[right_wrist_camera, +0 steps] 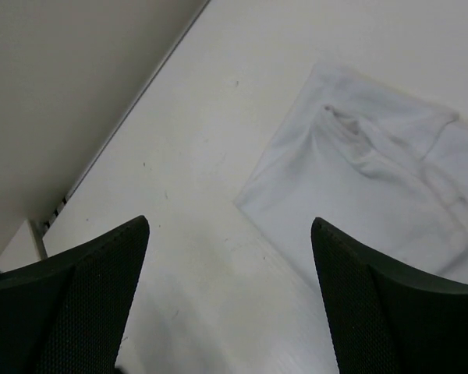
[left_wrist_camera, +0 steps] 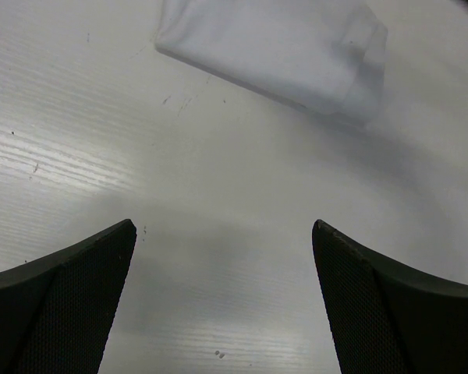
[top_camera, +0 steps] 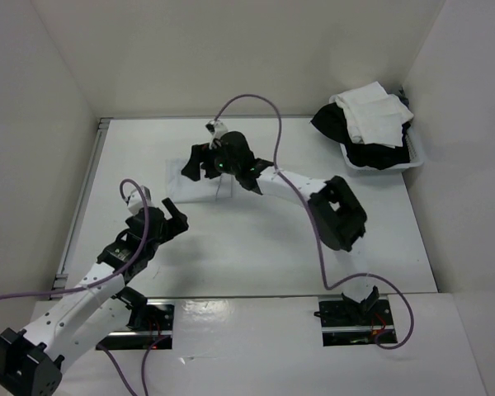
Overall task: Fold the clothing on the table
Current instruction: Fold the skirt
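Right wrist view shows your right claw [right_wrist_camera: 230, 220] spread wide and empty over the folded clothing [right_wrist_camera: 366, 187] lying on the tabletop [right_wrist_camera: 218, 117]; your left claw [left_wrist_camera: 223, 226] gapes empty nearby.

Bright, even overhead light; top view sharp. Left wrist: glare streaks on surface [left_wrist_camera: 54, 156] at 9 o'clock, clothing [left_wrist_camera: 281, 47] blurred at 12, grey shadow at 6. Underexposed, soft right pincer fingers [right_wrist_camera: 62, 312] at 2.
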Controlling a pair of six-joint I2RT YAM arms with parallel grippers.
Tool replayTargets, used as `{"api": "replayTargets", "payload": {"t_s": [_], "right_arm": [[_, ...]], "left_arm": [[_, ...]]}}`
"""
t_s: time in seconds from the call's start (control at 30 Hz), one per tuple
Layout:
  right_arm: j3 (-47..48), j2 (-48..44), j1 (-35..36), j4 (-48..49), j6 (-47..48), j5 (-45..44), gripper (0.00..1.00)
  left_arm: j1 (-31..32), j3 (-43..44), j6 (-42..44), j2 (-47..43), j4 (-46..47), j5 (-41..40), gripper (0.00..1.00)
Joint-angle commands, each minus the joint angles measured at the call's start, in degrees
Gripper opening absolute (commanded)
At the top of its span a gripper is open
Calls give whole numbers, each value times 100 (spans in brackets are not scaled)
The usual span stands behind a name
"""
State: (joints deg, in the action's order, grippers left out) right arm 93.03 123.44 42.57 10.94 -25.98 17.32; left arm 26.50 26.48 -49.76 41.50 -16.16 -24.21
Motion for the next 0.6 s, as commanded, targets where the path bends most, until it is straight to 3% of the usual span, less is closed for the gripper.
{"api": "replayTargets", "payload": {"t_s": [0.0, 0.17, 0.37, 0.57], "right_arm": [[-800, -1382, 32, -47, 269, -1352, 89], [-2566, -3092, 32, -179, 76, -2529, 91], [-4036, -4967, -20, -811, -180, -3444, 93], [-4628, -6936, -20, -1952, -285, -4121, 93]], "left_arm": [[57, 217, -8, 261, 192, -67, 100], [162, 340, -8, 509, 316, -67, 100], [215, 507, 54, 561, 263, -286, 100], [268, 560, 54, 439, 157, -506, 100]]}}
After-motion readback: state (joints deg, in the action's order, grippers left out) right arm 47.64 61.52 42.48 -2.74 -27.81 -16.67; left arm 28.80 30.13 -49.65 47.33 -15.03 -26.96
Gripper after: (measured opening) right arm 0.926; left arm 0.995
